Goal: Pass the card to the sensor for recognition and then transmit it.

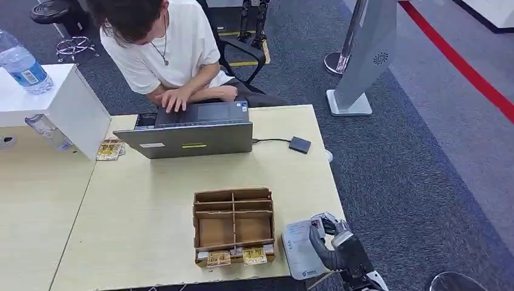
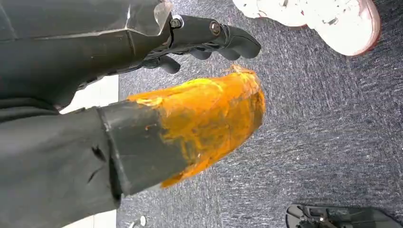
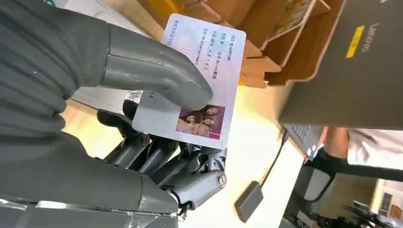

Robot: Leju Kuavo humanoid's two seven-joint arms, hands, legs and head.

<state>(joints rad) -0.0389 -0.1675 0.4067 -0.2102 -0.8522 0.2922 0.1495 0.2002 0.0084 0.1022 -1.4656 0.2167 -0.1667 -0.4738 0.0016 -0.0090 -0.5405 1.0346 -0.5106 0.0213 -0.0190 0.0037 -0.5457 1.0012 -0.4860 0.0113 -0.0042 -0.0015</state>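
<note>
Pinching the card (image 3: 197,85) between its thumb and the darker fingers (image 3: 190,171) beneath it, the right hand (image 3: 142,123) holds it face up, the thumb tip pressing just above the small photo printed on it. Beyond the fingertips lies the wooden organiser (image 3: 266,42), and further on the laptop (image 3: 351,61). A small black box (image 3: 249,202) on a cable rests on the table (image 3: 247,142) past the fingertips, well apart from the card.

In the head view the right hand (image 1: 333,245) sits at the table's near corner, its fingers over a pale pad (image 1: 300,248) just beside the organiser (image 1: 233,224). This pad is the sensor; far ahead of the fingers is the laptop (image 1: 194,130), where a person (image 1: 163,48) is typing.

The left hand (image 2: 209,40) hangs over grey carpet (image 2: 323,123), its fingers open and holding nothing.
</note>
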